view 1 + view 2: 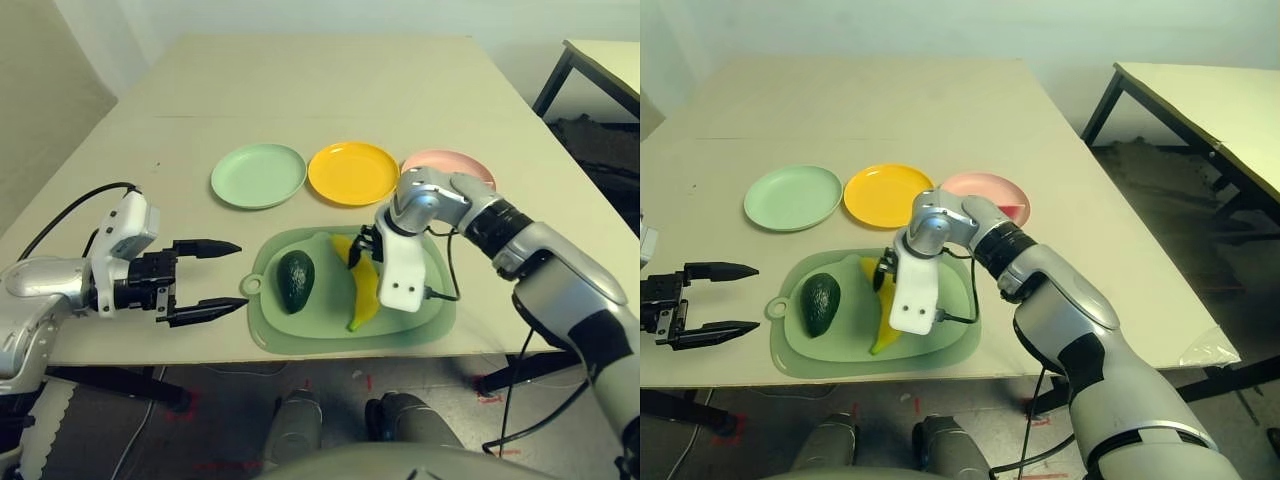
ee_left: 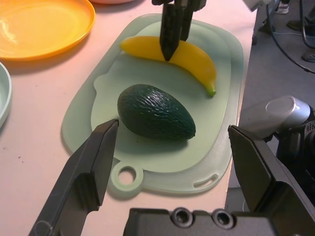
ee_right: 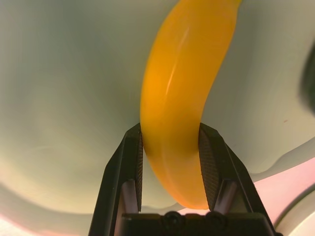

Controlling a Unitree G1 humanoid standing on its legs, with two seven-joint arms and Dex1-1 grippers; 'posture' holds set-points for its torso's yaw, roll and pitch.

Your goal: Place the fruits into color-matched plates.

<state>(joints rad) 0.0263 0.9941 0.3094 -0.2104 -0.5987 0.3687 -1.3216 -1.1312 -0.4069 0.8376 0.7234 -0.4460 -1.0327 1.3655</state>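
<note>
R gripper (image 3: pixel 171 135) grips curved yellow banana (image 3: pixel 179 88) — lift straight up, clear of dark green avocado (image 2: pixel 155 112). L gripper (image 2: pixel 173 125) open — keep it back.

two head views look down over the table; two closer wrist views share the banana (image 2: pixel 197 64).

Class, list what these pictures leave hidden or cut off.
- Left eye view: the watermelon on the pink plate, behind the right arm.
- Left wrist view: much of the mint plate, cut off by the edge.
- Left eye view: part of the banana, behind the right gripper.
</note>
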